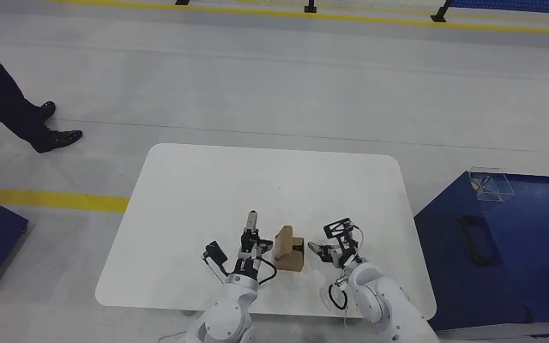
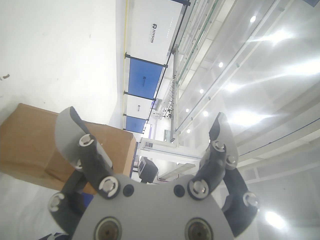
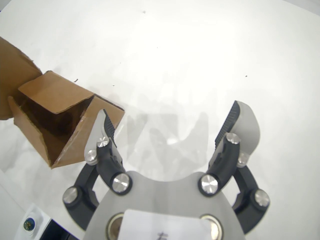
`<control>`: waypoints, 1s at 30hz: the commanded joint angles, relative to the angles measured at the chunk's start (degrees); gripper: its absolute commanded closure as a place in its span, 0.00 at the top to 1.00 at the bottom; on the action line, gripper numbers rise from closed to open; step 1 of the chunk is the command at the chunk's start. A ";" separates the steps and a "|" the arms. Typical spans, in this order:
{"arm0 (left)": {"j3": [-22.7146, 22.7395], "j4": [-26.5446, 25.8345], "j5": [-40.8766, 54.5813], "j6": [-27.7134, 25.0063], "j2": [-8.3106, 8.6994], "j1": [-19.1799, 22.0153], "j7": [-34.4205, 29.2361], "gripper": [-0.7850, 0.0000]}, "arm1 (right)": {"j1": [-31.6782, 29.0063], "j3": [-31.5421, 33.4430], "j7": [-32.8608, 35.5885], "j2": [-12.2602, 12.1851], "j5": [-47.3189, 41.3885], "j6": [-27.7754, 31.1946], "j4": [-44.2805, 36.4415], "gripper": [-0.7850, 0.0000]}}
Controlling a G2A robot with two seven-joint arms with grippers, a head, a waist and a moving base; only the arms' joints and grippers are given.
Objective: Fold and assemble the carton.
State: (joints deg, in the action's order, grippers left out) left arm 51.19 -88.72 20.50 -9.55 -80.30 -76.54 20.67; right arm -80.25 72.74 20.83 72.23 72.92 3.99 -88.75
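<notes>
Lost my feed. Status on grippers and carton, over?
Left gripper open, empty. Right gripper open, empty. Carton on table between them, one end open. Nothing blocking.

- White table (image 1: 257, 180) with rounded corners (a few dark specks on top)
- Clear plastic box (image 1: 491, 183) on a blue surface (image 1: 515, 257) beside the table
- Yellow floor line (image 1: 60, 201)

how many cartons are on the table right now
1. The carton sits near the table's robot-side edge, between the open left gripper and open right gripper, one end open. No other seems hidden.
</notes>
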 commanded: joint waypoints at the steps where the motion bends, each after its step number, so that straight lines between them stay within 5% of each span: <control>1: 0.34 -1.73 -1.19 1.65 0.12 -0.94 -0.69 1.00 | 0.91 -1.04 0.40 0.23 0.15 -0.64 1.09 1.00; 25: 2.41 -4.21 -6.41 5.40 -0.06 -3.59 -3.11 1.00 | 8.56 -6.48 -4.12 2.36 -2.12 -5.17 8.43 1.00; 27: 3.43 -5.68 -6.90 8.13 0.30 -3.18 -7.44 1.00 | 7.94 -5.45 -4.81 2.33 -4.19 -4.88 7.59 1.00; 30: 5.98 -9.47 -18.76 19.55 1.71 -2.28 -12.34 1.00 | 6.76 -3.94 -4.66 2.03 -4.30 -4.52 5.97 1.00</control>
State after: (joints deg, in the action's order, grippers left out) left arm 56.43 -96.68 10.35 4.49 -79.03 -78.97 10.29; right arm -73.17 68.43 15.93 74.36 68.38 -0.59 -82.31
